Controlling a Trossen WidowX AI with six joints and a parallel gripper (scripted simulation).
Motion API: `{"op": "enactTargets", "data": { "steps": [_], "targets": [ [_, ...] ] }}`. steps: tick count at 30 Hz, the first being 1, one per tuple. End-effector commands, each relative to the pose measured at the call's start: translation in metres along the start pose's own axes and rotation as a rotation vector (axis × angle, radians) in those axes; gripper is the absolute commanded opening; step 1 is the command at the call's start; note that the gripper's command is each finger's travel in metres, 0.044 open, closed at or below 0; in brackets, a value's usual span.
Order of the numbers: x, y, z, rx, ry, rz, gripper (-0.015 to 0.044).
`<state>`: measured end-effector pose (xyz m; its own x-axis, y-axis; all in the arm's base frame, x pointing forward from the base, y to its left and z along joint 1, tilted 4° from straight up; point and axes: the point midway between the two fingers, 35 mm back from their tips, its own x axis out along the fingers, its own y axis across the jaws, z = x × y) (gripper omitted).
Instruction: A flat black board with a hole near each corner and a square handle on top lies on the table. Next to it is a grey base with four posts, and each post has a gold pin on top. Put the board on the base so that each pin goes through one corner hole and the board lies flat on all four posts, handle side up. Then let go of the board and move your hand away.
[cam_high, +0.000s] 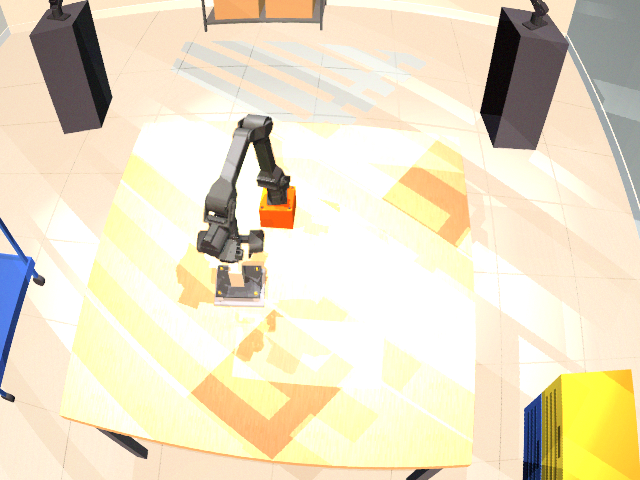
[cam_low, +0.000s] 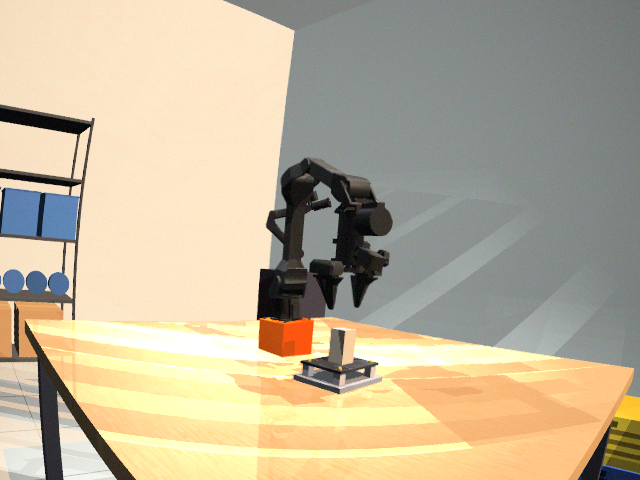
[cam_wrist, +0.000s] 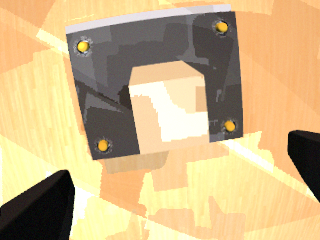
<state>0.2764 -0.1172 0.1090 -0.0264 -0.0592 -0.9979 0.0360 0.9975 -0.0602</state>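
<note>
The black board (cam_high: 251, 284) (cam_low: 320, 363) (cam_wrist: 160, 42) lies flat on the posts of the grey base (cam_high: 239, 304) (cam_low: 338, 388) (cam_wrist: 150, 16), handle side up. A gold pin shows in each corner hole in the wrist view. The pale square handle (cam_high: 236, 280) (cam_low: 342, 346) (cam_wrist: 175, 112) stands upright on the board. My gripper (cam_low: 343, 307) (cam_wrist: 184, 163) is open and empty. Its fingertips are above the handle and off to its arm-base side, touching neither handle nor board. In the top view the fingertips are hard to make out.
The orange arm base block (cam_high: 277, 215) (cam_low: 285, 336) stands on the wooden table (cam_high: 330, 434) (cam_low: 289, 439), behind the board. Dark pedestals, a shelf, a blue cart and a yellow cabinet stand around the table on the floor.
</note>
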Motion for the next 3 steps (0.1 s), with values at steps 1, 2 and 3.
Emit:
{"op": "enactTargets", "data": {
  "steps": [1,2,3],
  "targets": [
    [-0.0012,0.0002,0.0001,0.005,0.000,0.001,0.0440],
    [-0.0012,0.0002,0.0001,0.005,0.000,0.001,0.0440],
    [-0.0012,0.0002,0.0001,0.005,0.000,0.001,0.0440]
  ]
}}
